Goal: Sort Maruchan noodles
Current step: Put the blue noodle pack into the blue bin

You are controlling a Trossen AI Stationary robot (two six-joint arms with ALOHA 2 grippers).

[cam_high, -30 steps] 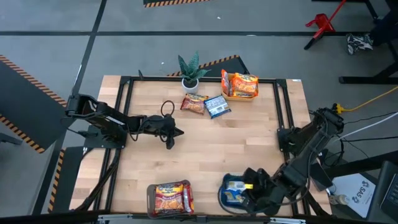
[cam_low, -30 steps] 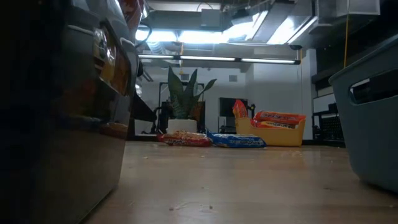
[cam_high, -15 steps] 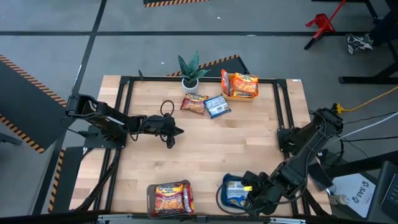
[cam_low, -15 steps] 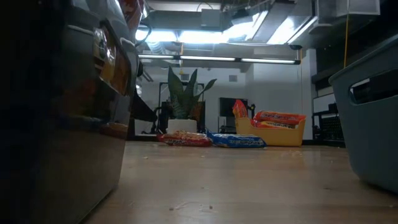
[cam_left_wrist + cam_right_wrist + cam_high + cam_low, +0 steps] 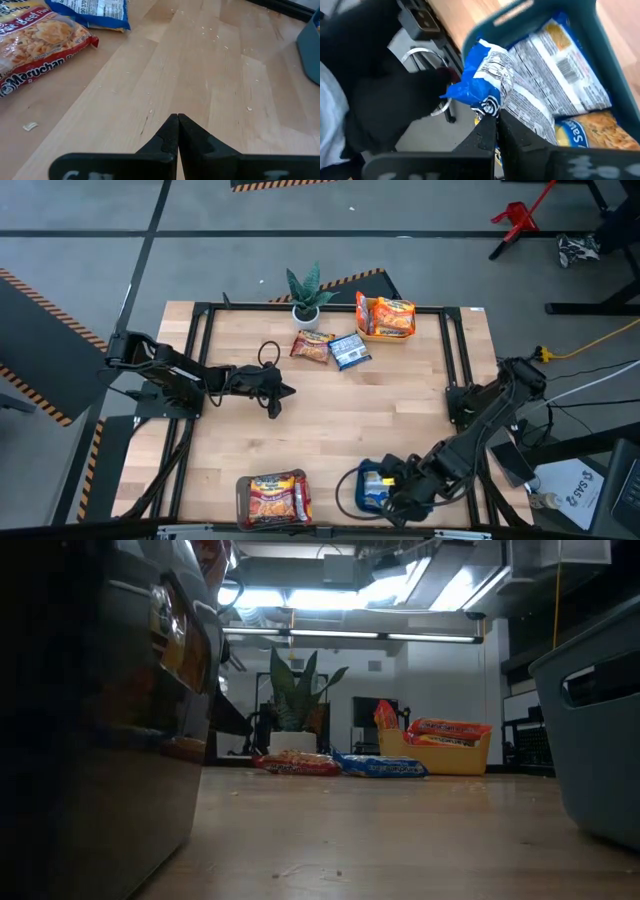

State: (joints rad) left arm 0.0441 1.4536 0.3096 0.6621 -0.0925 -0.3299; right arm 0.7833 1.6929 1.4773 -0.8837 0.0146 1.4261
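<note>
left gripper (image 5: 288, 391): parked over the bare wood left of the table's middle, fingers pinched tight together with nothing between them, as the left wrist view showed.
right gripper (image 5: 496, 131): down at the teal tray (image 5: 356, 482) on the near edge, fingers closed up. The tips sat right against a blue packet (image 5: 485, 82) that stuck up over the tray's rim, but honestly I couldn't tell if it was actually pinched or just touching.
teal tray contents: a couple more packets lay flat inside, one showing its white back panel (image 5: 560, 80).
brown tray (image 5: 243, 498): near edge, left of the teal one, with red-label packets (image 5: 277, 496) in it.
yellow tray (image 5: 385, 335): far edge, holding orange packets (image 5: 394, 316), one stood upright at its left end.
loose noodles: a red packet (image 5: 313, 347) and a blue packet (image 5: 349, 350) lay side by side on the wood, touching, just in front of the potted plant (image 5: 306, 295).
table (image 5: 350, 420): light wood, a few crumbs on it.
</note>
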